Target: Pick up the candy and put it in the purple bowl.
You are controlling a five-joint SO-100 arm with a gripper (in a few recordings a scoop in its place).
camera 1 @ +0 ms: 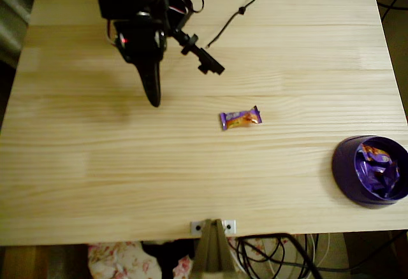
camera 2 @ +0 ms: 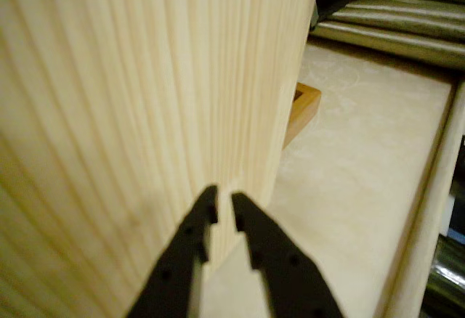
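Overhead view: the candy [camera 1: 240, 118] lies on the pale wooden counter [camera 1: 191, 164], near its middle, apart from everything else. The purple bowl [camera 1: 370, 171] sits at the right edge, with shiny wrappers inside. The black gripper [camera 1: 153, 98] hangs over the far left part; wrist view shows its jaws [camera 2: 224, 213] nearly together, pinching nothing.

Pale blond counter [camera 1: 268, 164] with fine straight wood grain. Shiny purple candy [camera 1: 240, 118], orange at the middle. Dark glossy purple bowl [camera 1: 346, 167], purple and orange wrappers [camera 1: 378, 169] inside. Black end effector [camera 1: 153, 99]; in the wrist view, black fingers [camera 2: 190, 253].
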